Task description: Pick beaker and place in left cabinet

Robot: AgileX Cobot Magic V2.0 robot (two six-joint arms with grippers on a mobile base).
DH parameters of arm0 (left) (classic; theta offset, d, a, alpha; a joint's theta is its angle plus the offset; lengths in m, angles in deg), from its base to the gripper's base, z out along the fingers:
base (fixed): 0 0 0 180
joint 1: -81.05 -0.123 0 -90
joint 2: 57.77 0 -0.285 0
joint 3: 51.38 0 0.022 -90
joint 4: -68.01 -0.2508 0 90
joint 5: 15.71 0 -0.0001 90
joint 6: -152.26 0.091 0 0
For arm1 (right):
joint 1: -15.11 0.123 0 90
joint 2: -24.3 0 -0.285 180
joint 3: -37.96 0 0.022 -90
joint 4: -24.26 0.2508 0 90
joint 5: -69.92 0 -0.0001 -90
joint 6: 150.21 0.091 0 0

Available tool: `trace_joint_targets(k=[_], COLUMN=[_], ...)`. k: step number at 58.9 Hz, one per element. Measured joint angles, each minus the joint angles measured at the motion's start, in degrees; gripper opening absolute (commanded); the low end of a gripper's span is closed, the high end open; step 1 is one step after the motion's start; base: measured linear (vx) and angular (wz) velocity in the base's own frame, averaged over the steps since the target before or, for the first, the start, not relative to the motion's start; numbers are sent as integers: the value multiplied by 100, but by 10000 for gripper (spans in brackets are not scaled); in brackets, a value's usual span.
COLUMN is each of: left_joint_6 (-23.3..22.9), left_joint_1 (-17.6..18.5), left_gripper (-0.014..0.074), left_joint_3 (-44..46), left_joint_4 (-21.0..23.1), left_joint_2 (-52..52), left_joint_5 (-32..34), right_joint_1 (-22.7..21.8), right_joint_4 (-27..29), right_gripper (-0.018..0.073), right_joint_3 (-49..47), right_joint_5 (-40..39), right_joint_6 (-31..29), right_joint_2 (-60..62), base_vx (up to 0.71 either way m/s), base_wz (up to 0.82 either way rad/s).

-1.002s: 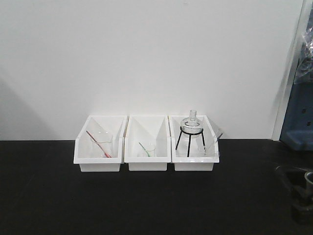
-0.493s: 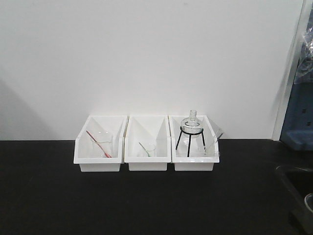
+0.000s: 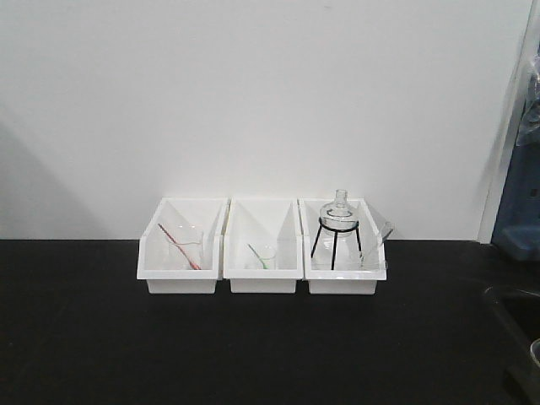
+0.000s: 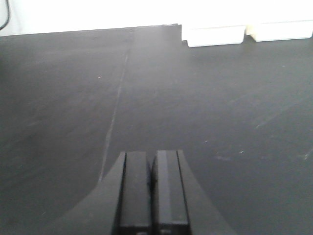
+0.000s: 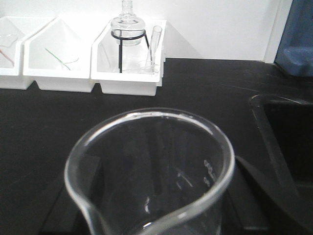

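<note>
Beaker: the beaker [image 5: 151, 166] stands upright and fills the foreground of the right wrist view, above the black table [image 5: 205, 88], with its spout on the near side.
Writing: white graduation marks [image 5: 208, 169] sit on the beaker's wall, too blurred to read.
Right gripper: the right gripper [image 5: 156, 215] grips the beaker, with dark fingers [image 5: 249, 193] showing on both sides of the glass.
Left gripper: the left gripper [image 4: 151, 196] has its jaws pressed together with nothing between them, low over the bare table.
Front view only: all three white bins [image 3: 262, 245] stand in a row against the white wall. Only a sliver of the beaker's rim shows at the lower right edge.
Right wrist view only: the round flask on a black tripod [image 5: 128, 29] shares its bin with a leaning glass tube [image 5: 152, 46]. A dark basin [image 5: 286, 142] lies to the right.
Rods: a red rod [image 3: 179, 246] sits in the left bin and a green rod [image 3: 258, 256] in the middle one.
</note>
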Motion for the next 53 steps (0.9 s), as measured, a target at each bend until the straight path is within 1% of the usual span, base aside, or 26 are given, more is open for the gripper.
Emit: trace_joint_targets(k=[25,53], left_joint_6=[0,0], left_joint_1=[0,0], left_gripper=[4,4], left_joint_3=[0,0], left_joint_4=[0,0], left_joint_2=[0,0], left_joint_5=[0,0], right_joint_1=[0,0], right_joint_4=[0,0], right_gripper=[-1,-1], right_joint_3=[0,0], right_joint_5=[1,1], right_joint_6=[0,0], right_joint_2=[5,5], base_vx=[-7,-14], base_wz=[28,55])
